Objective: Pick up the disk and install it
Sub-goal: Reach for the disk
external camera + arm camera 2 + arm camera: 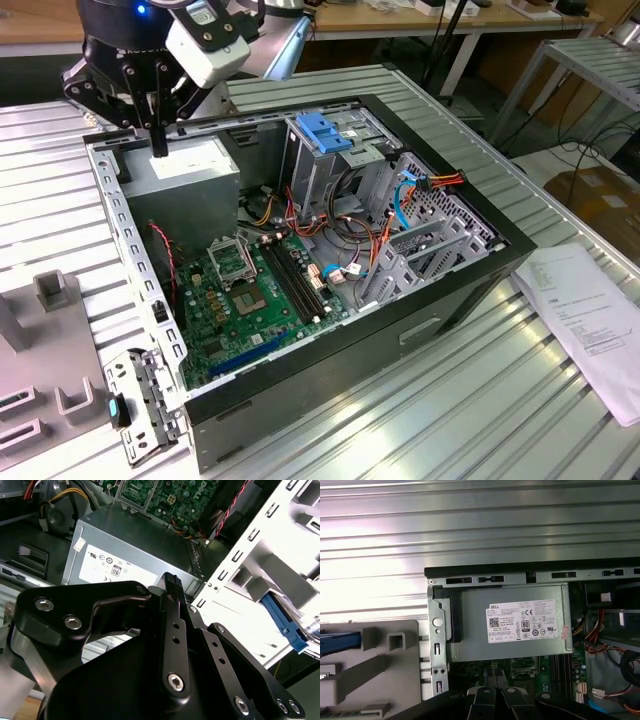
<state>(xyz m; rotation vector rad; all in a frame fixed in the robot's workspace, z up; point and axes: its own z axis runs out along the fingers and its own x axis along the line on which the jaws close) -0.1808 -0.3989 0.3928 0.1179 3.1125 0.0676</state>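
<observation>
My gripper [158, 148] hangs over the rear corner of the open computer case [470, 275], just above the grey power-supply box [190, 175]. Its black fingers [171, 582] are pressed together with nothing between them, so it is shut and empty. In the first wrist view the fingertips [485, 697] point down at the motherboard edge below the power-supply box [520, 622]. The disk shows as a blue rail [340, 642] lying in the grey fixture beside the case, and again as a blue rail [284, 622] with a bit of silver body in the second wrist view. It lies apart from the gripper.
Inside the case stand the metal drive cage with a blue handle [322, 132], the green motherboard [250, 300] and loose coloured cables [430, 185]. A grey slotted fixture [50, 300] sits on the exterior view's left, a sheet of paper [590, 310] on its right. The ribbed metal table [450, 400] surrounds the case.
</observation>
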